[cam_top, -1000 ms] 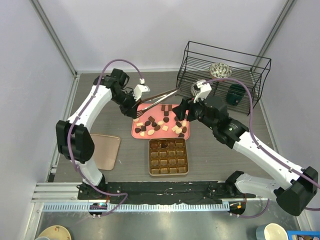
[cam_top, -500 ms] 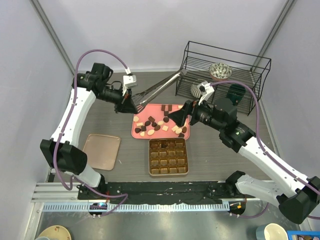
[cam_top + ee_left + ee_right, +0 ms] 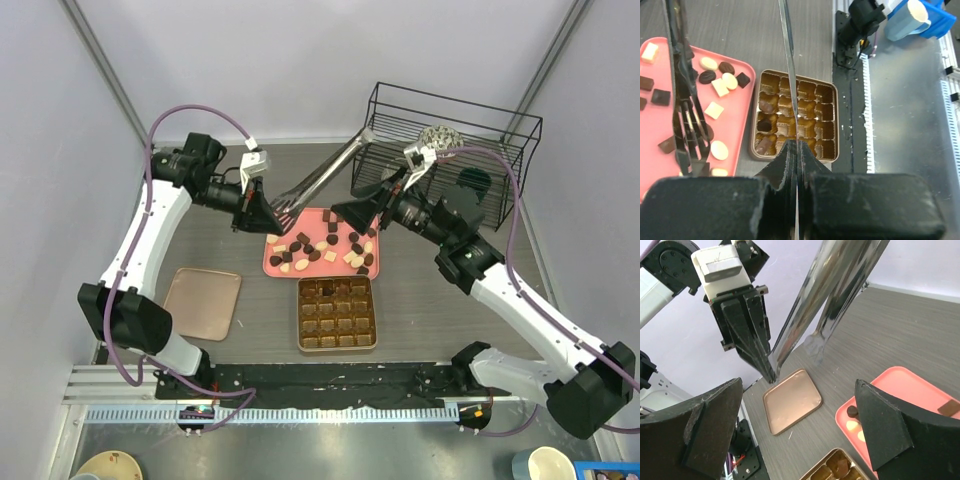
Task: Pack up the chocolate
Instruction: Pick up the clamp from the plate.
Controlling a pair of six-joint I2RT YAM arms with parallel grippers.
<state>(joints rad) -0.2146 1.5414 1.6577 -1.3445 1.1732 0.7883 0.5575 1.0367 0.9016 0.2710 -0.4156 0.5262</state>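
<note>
Now your left gripper clamps the metal tongs, held aloft near the pink tray's far edge. Your right gripper gapes wide, holding nothing. Most chocolate lies scattered on that tray; a few pieces sit in the gridded box.

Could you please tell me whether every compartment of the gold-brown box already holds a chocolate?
No, only a few compartments of the box hold a chocolate; most stand empty in the left wrist view.
</note>
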